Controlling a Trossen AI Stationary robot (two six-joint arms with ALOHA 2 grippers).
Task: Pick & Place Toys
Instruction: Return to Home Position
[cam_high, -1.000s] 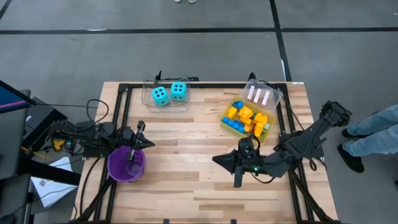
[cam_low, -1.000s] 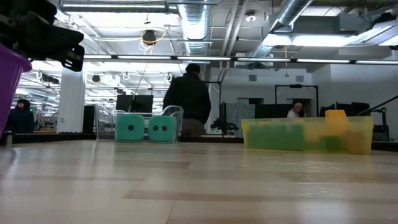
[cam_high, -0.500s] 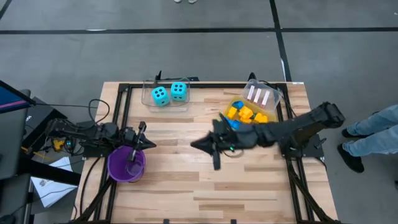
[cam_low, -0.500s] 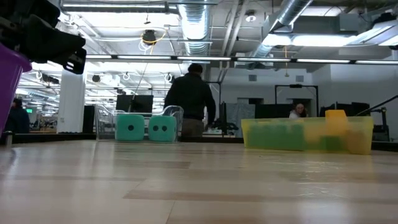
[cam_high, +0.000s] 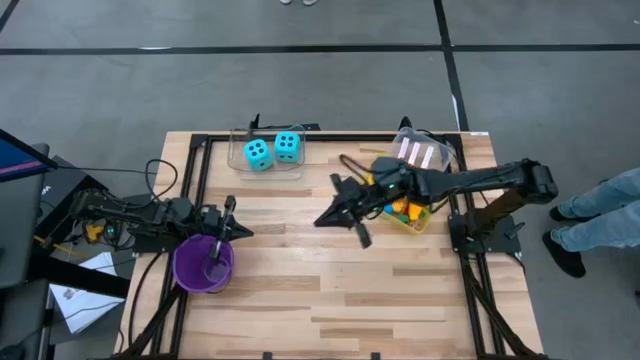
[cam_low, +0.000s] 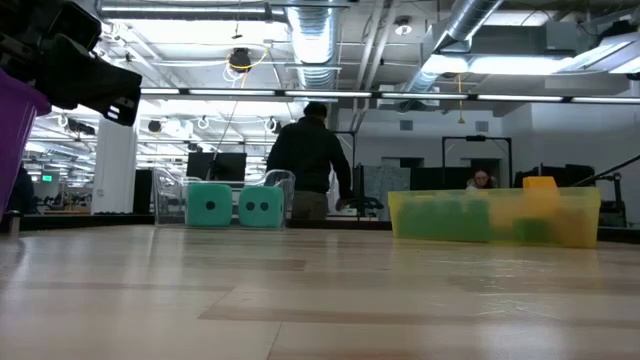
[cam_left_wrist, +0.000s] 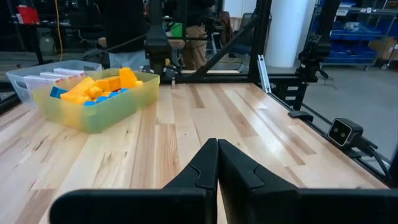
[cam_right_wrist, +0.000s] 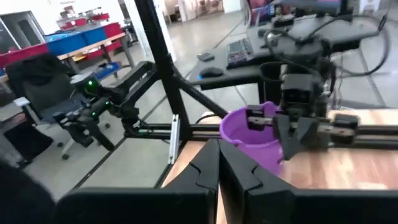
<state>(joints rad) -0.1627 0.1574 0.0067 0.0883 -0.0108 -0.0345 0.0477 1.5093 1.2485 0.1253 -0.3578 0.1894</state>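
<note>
Hovering empty with fingers together, the right tool (cam_right_wrist: 217, 150) has the bricks (cam_left_wrist: 102, 84) just behind it in the yellow bin (cam_left_wrist: 109, 113): light, hard, slick, probably best pinched across flat sides, while the left tool (cam_left_wrist: 217, 148) sits closed by the purple cup (cam_high: 183, 265).

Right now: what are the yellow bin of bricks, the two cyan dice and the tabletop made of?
Yellow bin: translucent plastic, apparently; bricks show through its wall.
Cyan dice: matte; plastic or foam, cannot tell.
Tabletop: pale wood planks, visible grain, slight sheen.
</note>
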